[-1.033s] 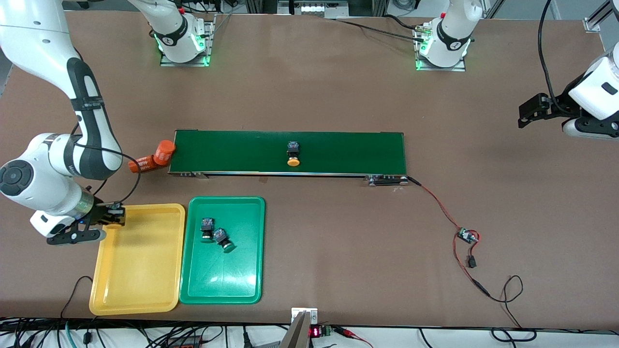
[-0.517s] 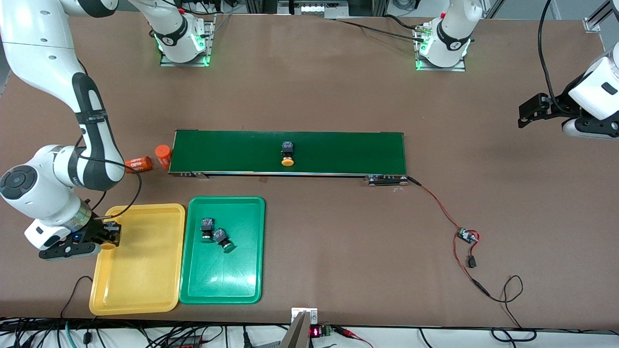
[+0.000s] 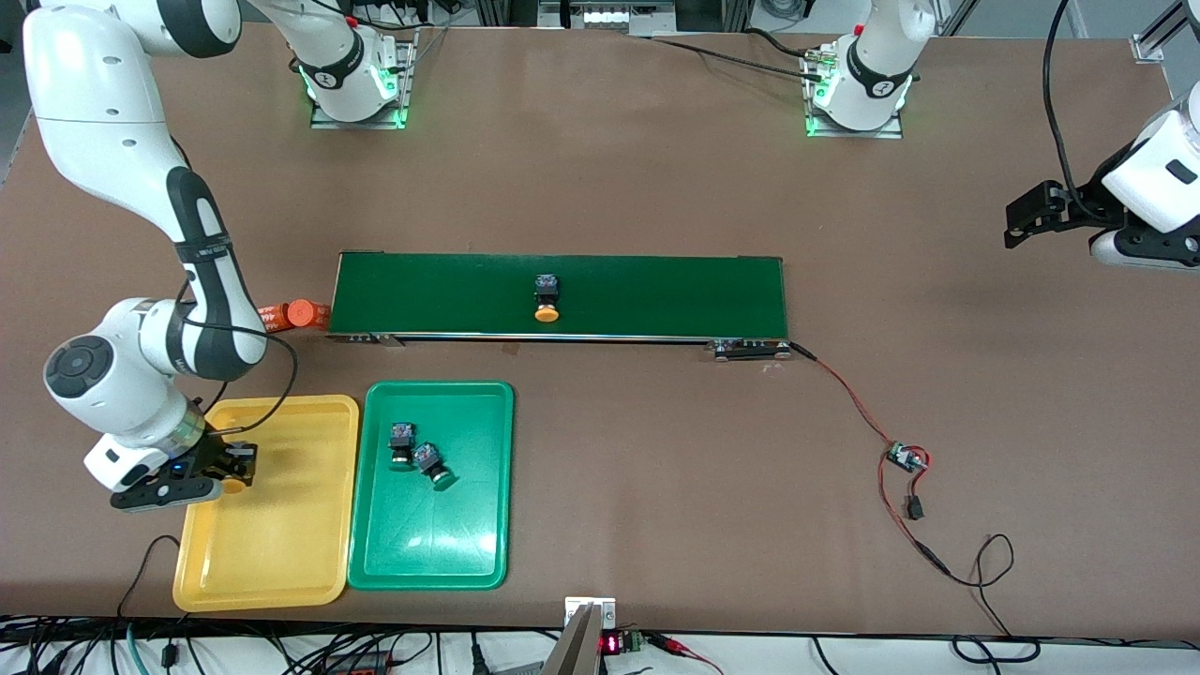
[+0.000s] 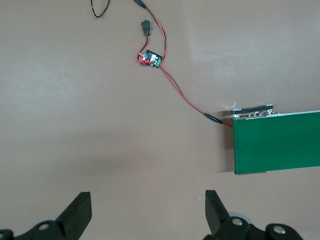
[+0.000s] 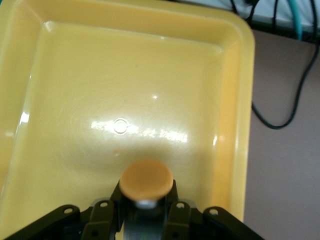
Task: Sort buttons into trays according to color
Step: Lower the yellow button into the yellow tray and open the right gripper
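Yellow-orange button (image 5: 146, 181) is gripped in the right gripper (image 5: 145, 210) jaws, cap pointing out over the yellow tray (image 3: 281, 553) floor directly below; only the release is judged left. Left gripper (image 4: 147, 212) is parked with jaws wide apart over bare bench (image 3: 656, 169). Second orange button (image 3: 546, 302) sits on the belt (image 3: 656, 291), nearer the right arm. Cap is seen in the right wrist view and the front view.

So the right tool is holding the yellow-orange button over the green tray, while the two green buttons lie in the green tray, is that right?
Not quite: the right tool holds the yellow-orange button over the yellow tray, not the green one, as the right wrist view shows. The rest stands: the two green buttons lie in the green tray.
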Available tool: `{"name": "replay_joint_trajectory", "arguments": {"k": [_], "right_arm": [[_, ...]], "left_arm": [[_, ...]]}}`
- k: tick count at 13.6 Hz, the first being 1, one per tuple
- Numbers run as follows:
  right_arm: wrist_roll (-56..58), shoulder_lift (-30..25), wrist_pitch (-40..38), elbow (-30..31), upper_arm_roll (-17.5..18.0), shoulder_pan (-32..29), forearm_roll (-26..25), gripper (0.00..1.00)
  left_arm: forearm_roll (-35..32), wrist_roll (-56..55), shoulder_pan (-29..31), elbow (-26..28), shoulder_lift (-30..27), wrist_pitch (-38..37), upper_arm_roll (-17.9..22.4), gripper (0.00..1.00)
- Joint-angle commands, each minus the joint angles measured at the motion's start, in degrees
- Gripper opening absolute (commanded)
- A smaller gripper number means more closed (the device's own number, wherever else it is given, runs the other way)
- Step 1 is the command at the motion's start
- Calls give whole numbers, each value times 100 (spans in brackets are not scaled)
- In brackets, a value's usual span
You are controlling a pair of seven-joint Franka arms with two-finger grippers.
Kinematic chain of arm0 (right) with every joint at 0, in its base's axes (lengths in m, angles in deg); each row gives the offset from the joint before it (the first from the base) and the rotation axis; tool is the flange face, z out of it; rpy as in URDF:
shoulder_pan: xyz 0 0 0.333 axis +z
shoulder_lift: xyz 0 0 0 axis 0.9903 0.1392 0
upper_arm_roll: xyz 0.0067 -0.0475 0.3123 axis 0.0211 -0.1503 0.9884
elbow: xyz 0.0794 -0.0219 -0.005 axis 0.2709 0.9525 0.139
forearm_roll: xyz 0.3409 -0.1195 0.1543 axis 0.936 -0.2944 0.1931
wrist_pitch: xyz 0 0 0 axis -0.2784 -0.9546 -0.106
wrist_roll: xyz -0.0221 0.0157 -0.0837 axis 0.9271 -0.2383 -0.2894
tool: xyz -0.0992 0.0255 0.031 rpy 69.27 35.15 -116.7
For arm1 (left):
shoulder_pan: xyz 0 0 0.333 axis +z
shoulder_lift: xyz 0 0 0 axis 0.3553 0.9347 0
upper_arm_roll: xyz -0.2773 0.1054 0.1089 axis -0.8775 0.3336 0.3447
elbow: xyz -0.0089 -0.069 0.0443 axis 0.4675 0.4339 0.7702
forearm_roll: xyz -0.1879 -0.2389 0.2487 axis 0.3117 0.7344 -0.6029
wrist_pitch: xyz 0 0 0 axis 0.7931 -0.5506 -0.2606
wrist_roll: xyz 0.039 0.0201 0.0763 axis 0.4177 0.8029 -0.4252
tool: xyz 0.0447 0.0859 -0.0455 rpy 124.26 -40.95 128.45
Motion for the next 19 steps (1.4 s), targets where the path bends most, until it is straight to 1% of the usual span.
{"name": "replay_joint_trajectory", "arguments": {"k": [1,2,3,6,7,10,12,14,17,19], "right_arm": [[6,119,22,-121,24,81,9,68],[-20,128,22,-113,24,107,18,75],[-12,145,31,-86,15,116,18,77],[-38,76,-4,19,15,177,44,100],[-99,-20,-39,98,6,221,44,100],[-599,-739,-110,974,6,309,53,100],[-618,-1267,-267,1502,15,380,53,100],[-679,-1777,-749,1898,58,423,62,100],[-1258,-2454,-1496,2242,129,678,62,100],[-1723,-2771,-1936,2374,339,731,62,100]], "left_arm": [[-87,83,-3,-59,-13,-86,0,100],[-87,83,-3,-50,-13,-86,0,100],[-87,83,-3,-58,-13,-86,0,100],[-87,83,-3,-59,-13,-86,0,100],[-87,83,-3,-59,-13,-86,0,100],[-87,83,6,-58,-13,-86,9,100],[-78,83,6,-59,-13,-86,9,100],[-87,83,6,-59,-12,-86,9,100],[-87,92,6,-59,-4,-86,17,100],[-78,92,6,-59,-4,-86,35,100]]}}
